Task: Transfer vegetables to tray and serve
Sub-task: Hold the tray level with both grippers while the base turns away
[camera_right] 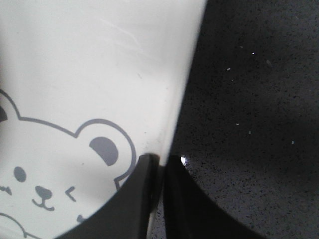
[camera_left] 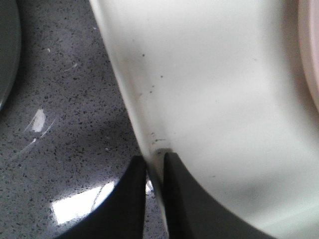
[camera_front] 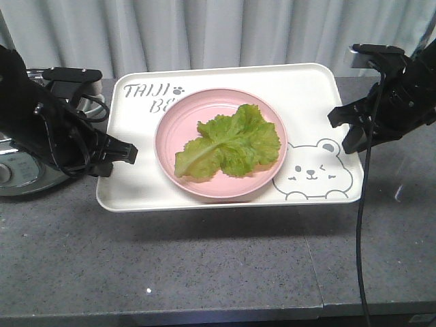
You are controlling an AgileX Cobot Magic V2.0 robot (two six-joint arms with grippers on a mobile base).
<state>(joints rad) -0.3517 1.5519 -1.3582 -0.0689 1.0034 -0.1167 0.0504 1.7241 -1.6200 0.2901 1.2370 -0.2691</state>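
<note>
The green lettuce leaves (camera_front: 230,144) lie on a round pink plate (camera_front: 170,133) that stands on the cream-white bear tray (camera_front: 306,95). The tray is lifted above the grey counter; its shadow falls below it. My left gripper (camera_front: 126,154) is shut on the tray's left rim, one finger inside and one outside (camera_left: 155,160). My right gripper (camera_front: 338,121) is shut on the tray's right rim near the bear drawing (camera_right: 160,160). The pink plate's edge (camera_left: 311,64) shows at the right of the left wrist view.
A silver round appliance (camera_front: 17,174) stands on the counter at the far left behind my left arm. The speckled grey counter (camera_front: 204,272) stretches to the front edge. A black cable (camera_front: 363,225) hangs from my right arm. A curtain is behind.
</note>
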